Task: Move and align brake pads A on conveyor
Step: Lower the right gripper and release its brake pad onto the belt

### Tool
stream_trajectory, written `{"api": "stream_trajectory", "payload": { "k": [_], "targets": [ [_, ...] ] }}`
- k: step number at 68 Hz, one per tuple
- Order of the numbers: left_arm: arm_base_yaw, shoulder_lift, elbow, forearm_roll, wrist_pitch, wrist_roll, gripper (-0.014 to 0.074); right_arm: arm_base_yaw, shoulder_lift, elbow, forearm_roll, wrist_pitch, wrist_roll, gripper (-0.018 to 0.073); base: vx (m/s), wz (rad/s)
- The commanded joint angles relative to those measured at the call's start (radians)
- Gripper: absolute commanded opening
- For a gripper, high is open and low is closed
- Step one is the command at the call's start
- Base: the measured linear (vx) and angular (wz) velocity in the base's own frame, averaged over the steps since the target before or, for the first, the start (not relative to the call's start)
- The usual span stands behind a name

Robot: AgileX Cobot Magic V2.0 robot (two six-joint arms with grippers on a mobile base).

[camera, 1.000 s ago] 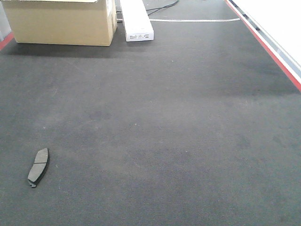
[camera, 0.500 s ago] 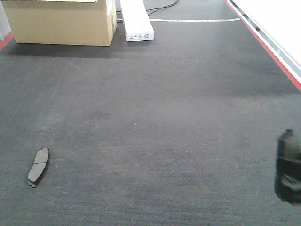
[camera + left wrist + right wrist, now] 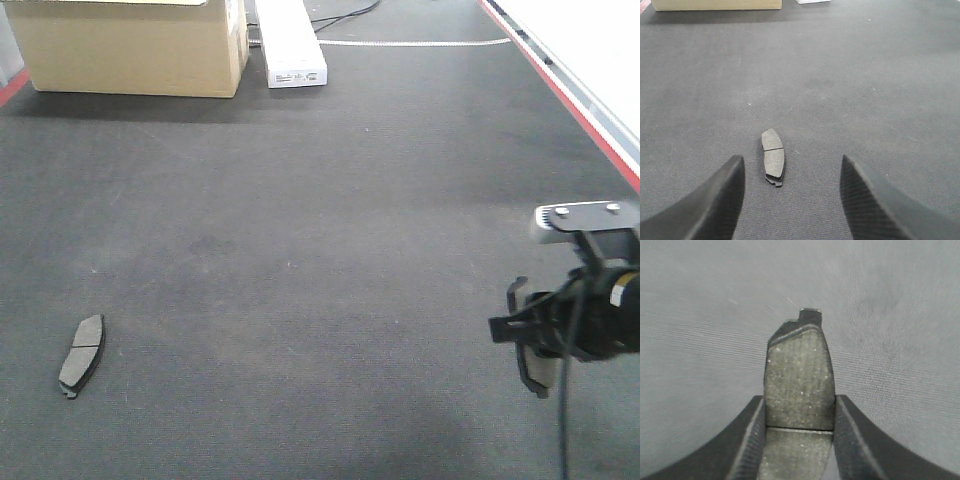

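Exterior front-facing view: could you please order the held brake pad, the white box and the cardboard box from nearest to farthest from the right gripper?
1. The held brake pad, clamped in the right gripper.
2. The white box, far end, near centre.
3. The cardboard box, far end, further left.

Right tool [image 3: 526, 335]: black housing, two dark curved fingers [image 3: 747, 440], inner faces matte with fine cross-hatch texture. At 12 o'clock of the housing, a silver-grey bracket [image 3: 585, 220] with two round screw heads on top. Small pale-yellow mark [image 3: 627, 287] at 3 o'clock. Black cable [image 3: 563, 400] runs off toward 6 o'clock. Left tool [image 3: 792, 161]: same dark, textured, curved fingers.
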Motion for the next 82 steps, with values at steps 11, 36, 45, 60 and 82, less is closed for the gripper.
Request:
{"api": "stream_trajectory", "payload": {
  "k": [11, 36, 45, 60, 82],
  "targets": [
    [-0.005, 0.01, -0.026, -0.01, -0.065, -0.003, 0.0414, -0.034, 0.196, -0.167, -0.003, -0.008, -0.022, 0.0021, 0.0, 0.0],
    [-0.005, 0.01, -0.026, -0.01, -0.065, -0.003, 0.0414, -0.034, 0.425, -0.356, -0.008, 0.088, -0.053, 0.007, 0.0, 0.0],
    [-0.005, 0.01, -0.026, -0.01, -0.065, -0.003, 0.0414, -0.034, 0.47, -0.396, -0.011, 0.09, -0.054, 0.0112, 0.0, 0.0],
    [-0.005, 0.01, -0.026, -0.01, -0.065, -0.003, 0.0414, -0.034, 0.514, -0.44, -0.045, 0.096, -0.052, 0.0236, 0.0, 0.0],
    [-0.005, 0.01, -0.026, -0.01, -0.065, -0.003, 0.0414, -0.034, 0.515, -0.441, -0.045, 0.103, -0.05, 0.0435, 0.0, 0.0]
  ]
}}
